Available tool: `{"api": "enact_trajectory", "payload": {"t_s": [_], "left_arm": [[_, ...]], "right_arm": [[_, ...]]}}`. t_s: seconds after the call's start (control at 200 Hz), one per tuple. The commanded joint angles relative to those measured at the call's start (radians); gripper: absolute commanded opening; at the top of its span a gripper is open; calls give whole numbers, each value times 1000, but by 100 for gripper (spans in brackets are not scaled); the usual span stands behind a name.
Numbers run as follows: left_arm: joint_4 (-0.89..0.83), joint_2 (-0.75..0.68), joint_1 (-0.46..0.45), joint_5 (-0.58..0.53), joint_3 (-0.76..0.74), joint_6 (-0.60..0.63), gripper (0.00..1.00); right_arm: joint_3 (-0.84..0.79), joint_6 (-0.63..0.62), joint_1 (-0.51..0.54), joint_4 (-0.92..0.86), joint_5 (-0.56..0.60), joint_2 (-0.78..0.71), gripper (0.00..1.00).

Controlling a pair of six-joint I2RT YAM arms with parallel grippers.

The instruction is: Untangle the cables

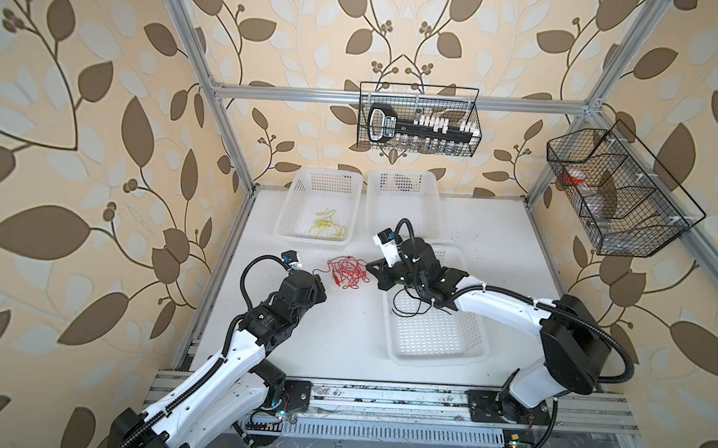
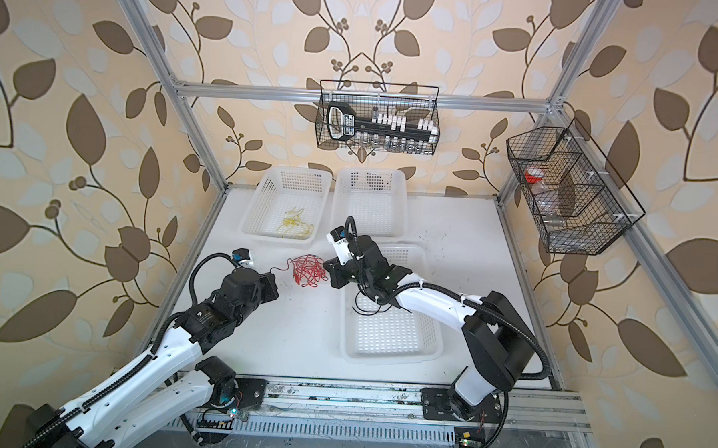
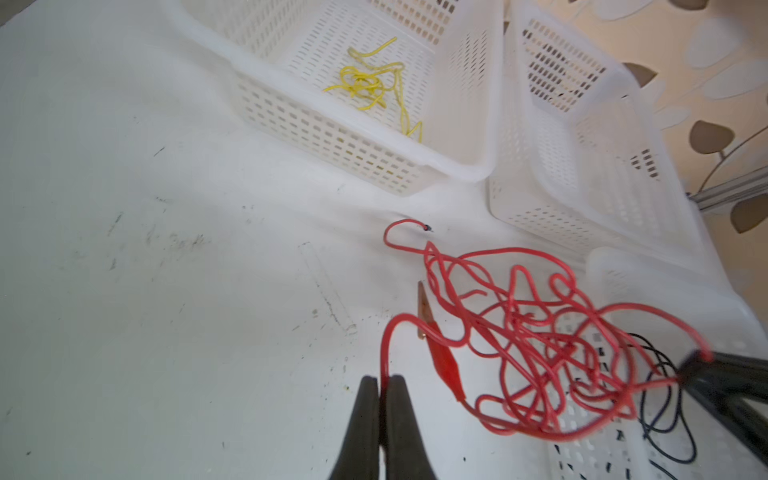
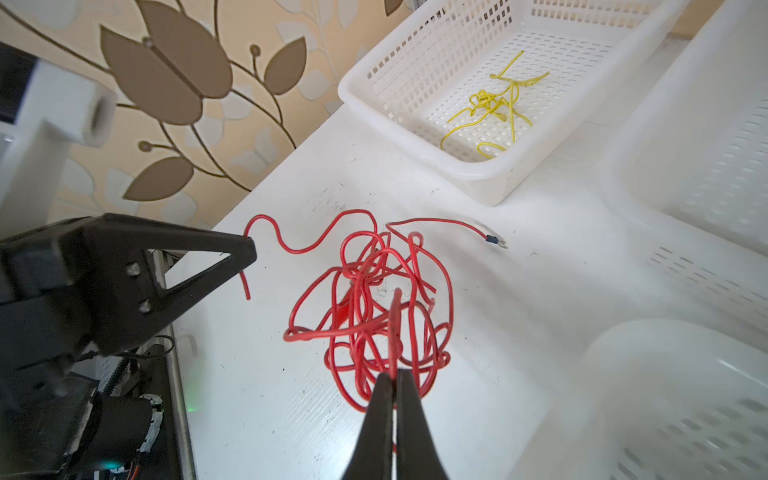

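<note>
- Closest to me, both arms are on the red cable [image 1: 347, 273]. The left gripper [image 3: 383, 379] has its fingers pinched shut on a strand near one end. The right gripper [image 4: 394, 374] is clamped the same way on a loop at the opposite side of the clump.
- The clump hangs mid-worktop between the two. It looks partly lifted, but I can't say for sure.
- My plan is to pull apart slow and level, and back off if a knot cinches instead of opening. The alligator clip [image 3: 446, 365] and ring terminal [image 4: 494, 242] look like the snag spots.
- The black cable [image 1: 405, 308] sits in the near basket [image 1: 434, 359] under the right arm. I'd keep the red loops well out of it.
- The worktop [image 1: 302, 335] is white, scuffed and slick-looking, so wire should slide fine.
- Further back, the yellow cable [image 1: 326, 227] is parked in the far left basket [image 1: 306, 242], with the far right basket [image 1: 401, 181] beside it.
- Behind that there's a wire rack [image 1: 421, 86] on the back rail, a mesh basket [image 1: 640, 229] on the side and leaf wallpaper all round.
</note>
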Motion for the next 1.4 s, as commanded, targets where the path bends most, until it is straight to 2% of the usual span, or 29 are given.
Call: {"api": "enact_trajectory", "payload": {"t_s": [0.0, 0.18, 0.63, 0.885, 1.165, 1.395], "left_arm": [[-103, 44, 4, -148, 37, -56, 0], [-173, 106, 22, -211, 60, -98, 0], [-181, 143, 79, -199, 58, -75, 0], [-164, 134, 98, -201, 27, -51, 0], [-128, 131, 103, -180, 8, -42, 0], [-68, 92, 103, -107, 2, -29, 2]], "right_arm": [[-52, -43, -13, -1, 30, -69, 0], [-111, -25, -56, 0, 40, -192, 0], [-182, -81, -112, -14, 84, -467, 0], [-163, -38, -218, -20, -44, -545, 0], [-135, -57, -222, -54, -96, -573, 0], [-126, -14, -196, 6, -237, -524, 0]]}}
